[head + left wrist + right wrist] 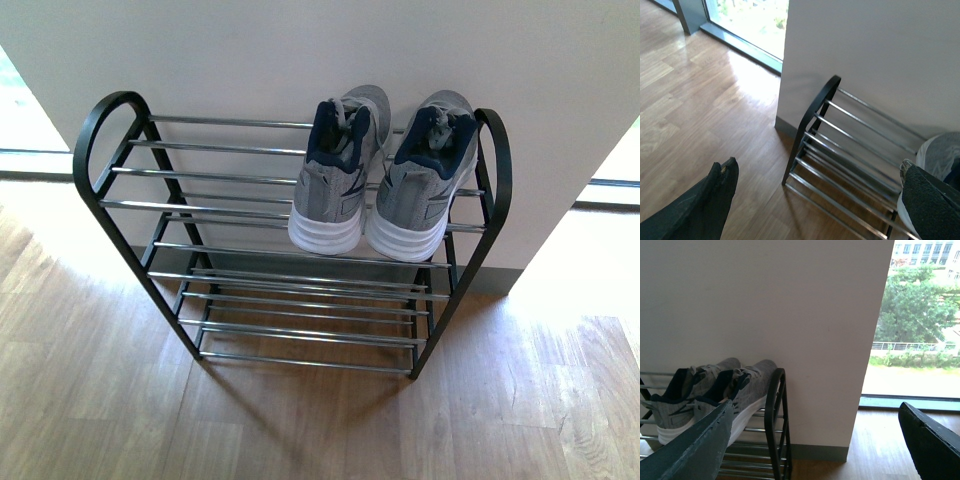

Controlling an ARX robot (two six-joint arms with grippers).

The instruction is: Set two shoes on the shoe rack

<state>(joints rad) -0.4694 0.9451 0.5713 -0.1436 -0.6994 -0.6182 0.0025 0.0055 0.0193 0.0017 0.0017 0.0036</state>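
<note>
Right wrist view: shoes sit beside (outside) the end effector.

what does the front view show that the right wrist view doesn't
Only the front view: the whole low black-framed shoe rack with chrome rods, with all its tiers and its left arched end. Only the right wrist view: the open right gripper and a window onto green trees. Both: the two grey knit sneakers with white soles, one beside the other on the top tier at the rack's right end, against the white wall.
</note>
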